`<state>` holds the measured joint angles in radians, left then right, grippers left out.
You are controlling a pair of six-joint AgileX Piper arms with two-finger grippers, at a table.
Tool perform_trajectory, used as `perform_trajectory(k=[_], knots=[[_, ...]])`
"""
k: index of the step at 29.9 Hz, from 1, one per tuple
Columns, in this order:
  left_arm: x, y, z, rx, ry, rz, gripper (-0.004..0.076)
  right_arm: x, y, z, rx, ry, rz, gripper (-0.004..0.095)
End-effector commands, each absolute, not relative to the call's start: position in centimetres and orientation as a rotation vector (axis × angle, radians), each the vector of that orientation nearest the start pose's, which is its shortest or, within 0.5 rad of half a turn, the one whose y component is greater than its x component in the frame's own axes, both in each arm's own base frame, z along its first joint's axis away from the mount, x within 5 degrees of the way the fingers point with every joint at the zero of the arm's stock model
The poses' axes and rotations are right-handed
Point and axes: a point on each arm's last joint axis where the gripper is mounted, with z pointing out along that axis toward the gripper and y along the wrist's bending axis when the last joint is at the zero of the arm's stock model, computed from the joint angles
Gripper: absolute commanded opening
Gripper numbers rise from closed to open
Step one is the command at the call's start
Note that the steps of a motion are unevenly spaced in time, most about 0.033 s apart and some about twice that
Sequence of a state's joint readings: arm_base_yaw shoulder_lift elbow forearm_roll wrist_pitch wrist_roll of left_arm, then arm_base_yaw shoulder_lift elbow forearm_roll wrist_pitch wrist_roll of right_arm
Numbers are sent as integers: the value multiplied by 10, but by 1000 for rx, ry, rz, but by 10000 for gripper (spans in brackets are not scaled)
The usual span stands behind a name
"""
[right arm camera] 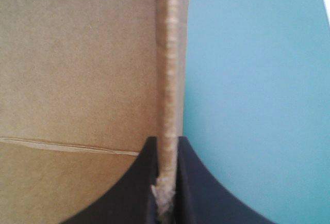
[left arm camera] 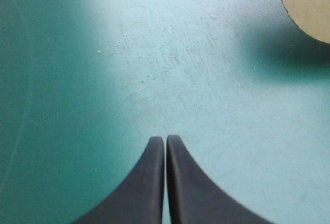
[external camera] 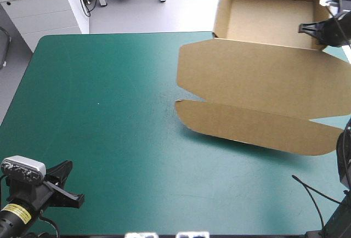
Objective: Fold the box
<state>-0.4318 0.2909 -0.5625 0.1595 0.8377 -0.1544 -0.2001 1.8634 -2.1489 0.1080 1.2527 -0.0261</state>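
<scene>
The brown box (external camera: 263, 76) is held up off the table as an open tray (external camera: 269, 18) at the table's far right, its lid reaching toward the front with a rounded front flap (external camera: 258, 125). My right gripper (external camera: 305, 28) is at the tray's right wall. In the right wrist view that gripper (right arm camera: 166, 149) is shut on the box, the wall's top edge (right arm camera: 169, 59) running up between its fingers. My left gripper (external camera: 67, 168) rests at the table's front left corner, far from the box. Its fingers (left arm camera: 165, 140) are shut on nothing over the teal-green cover, with a lid corner (left arm camera: 309, 4) far ahead.
The teal-green table (external camera: 109, 112) is bare cover to the left of the box. The tray reaches past the table's far edge. A black cable (external camera: 315, 191) lies near the front right corner.
</scene>
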Motion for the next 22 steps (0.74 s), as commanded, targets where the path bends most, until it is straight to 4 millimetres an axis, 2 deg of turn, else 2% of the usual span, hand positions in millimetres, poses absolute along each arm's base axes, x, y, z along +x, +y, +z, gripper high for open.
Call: perform_trajectory(k=[1,6,9,13,17,20,22], knots=[[51,-12,322,299,1932,-206,-6,374,-102,449,280,2355,-56,-19],[51,-12,322,299,1930,-209,-6,377,-143,429,328,2412,-188,-19],[51,-12,322,299,1930,-209,-8,384,-163,410,405,2449,-190,-19],[51,-12,322,299,1930,-209,-8,398,-180,379,445,2515,-185,-18],[51,-12,322,299,1930,-206,-8,411,-188,353,461,2572,-170,0],[51,-12,322,299,1930,-206,-8,415,-188,345,431,2592,-150,110],[51,-12,322,299,1930,-206,-8,415,-187,345,421,2593,-142,266]])
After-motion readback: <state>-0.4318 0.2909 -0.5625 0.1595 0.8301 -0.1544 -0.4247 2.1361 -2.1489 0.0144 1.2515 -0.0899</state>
